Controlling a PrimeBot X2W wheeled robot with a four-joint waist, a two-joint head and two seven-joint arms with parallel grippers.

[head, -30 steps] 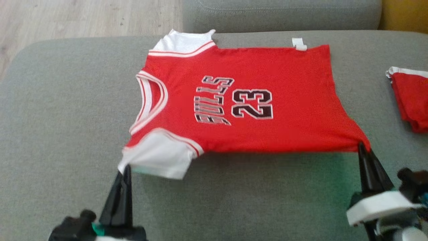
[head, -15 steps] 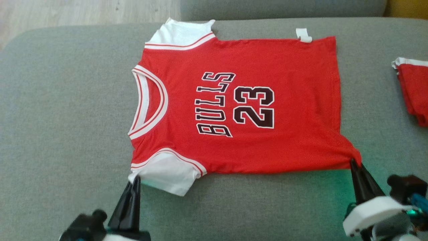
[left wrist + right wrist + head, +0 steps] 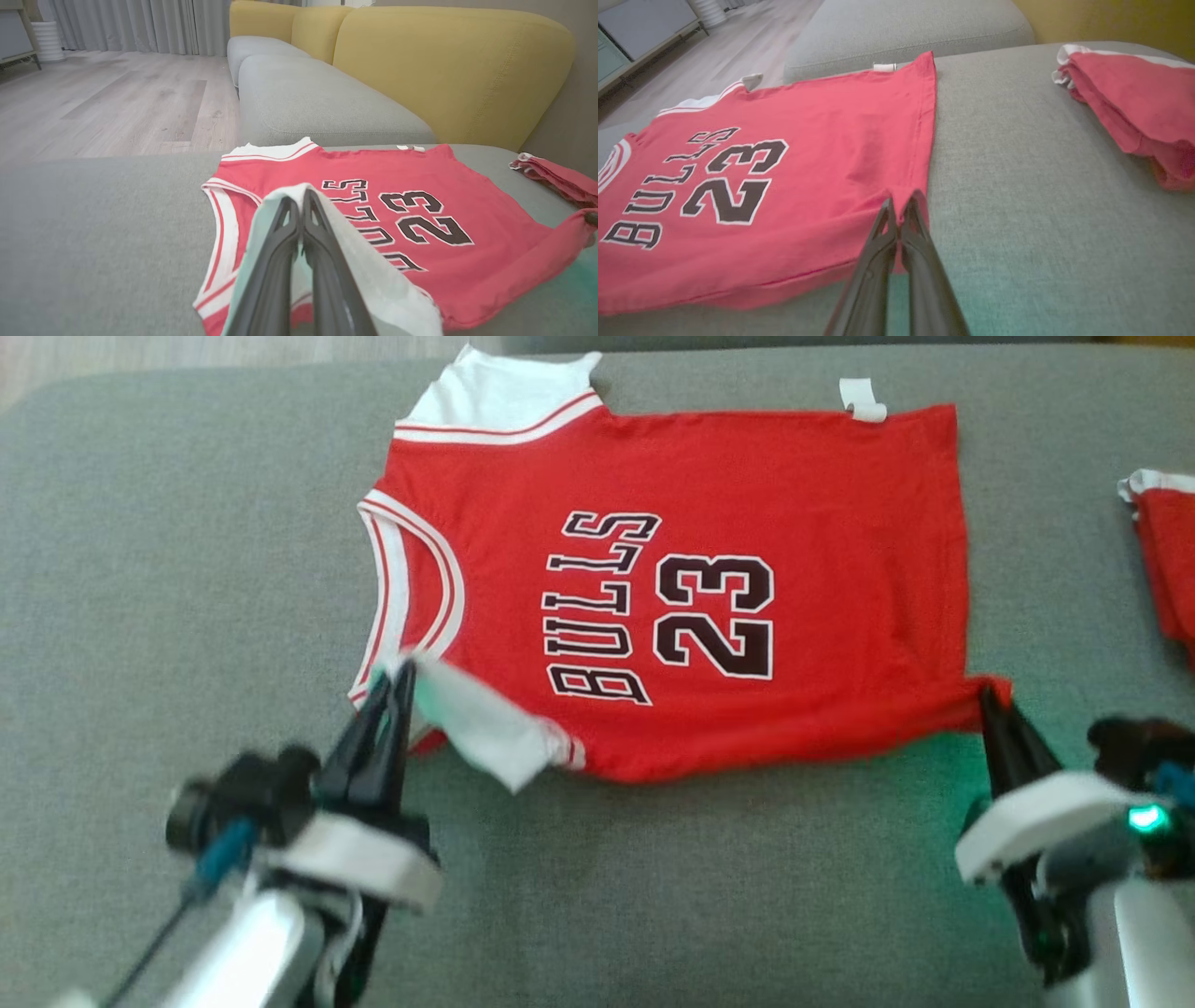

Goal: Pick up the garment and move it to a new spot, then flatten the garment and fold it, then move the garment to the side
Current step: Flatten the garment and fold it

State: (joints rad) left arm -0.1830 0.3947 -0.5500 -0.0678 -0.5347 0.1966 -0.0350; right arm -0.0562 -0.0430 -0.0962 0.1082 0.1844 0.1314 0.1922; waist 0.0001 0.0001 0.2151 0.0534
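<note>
Garment (image 3: 709,467), head view: red jersey spread face-up on grey sofa seat (image 3: 140,569), neck to the left, hem to the right, near edge lifted slightly off the cushion.
Left gripper (image 3: 392,683), head view: pinched tight on white near sleeve (image 3: 481,728), sleeve held up above the near end of the neck trim.
Right gripper (image 3: 990,698), head view: clamped on near hem corner (image 3: 997,687), cloth drawn to a point there.
Risk, head view: uneven travel of the two arms, hence a skewed fold line; sag of the near edge between the grips, hence a crooked crease.
Left wrist view: fingers (image 3: 275,261) pressed together, sleeve draped down both sides; possibly only one layer caught, hard to tell through the blur; risk of a slip and the sleeve dropped short of the far side.
Right wrist view: right gripper (image 3: 901,201) closed on a small tuck of hem; shallow hold, easily lost to a sharp tug.
Folded red pile (image 3: 1125,88), right wrist view: well apart to the right on the same seat; risk of a snag from a wide swing.
</note>
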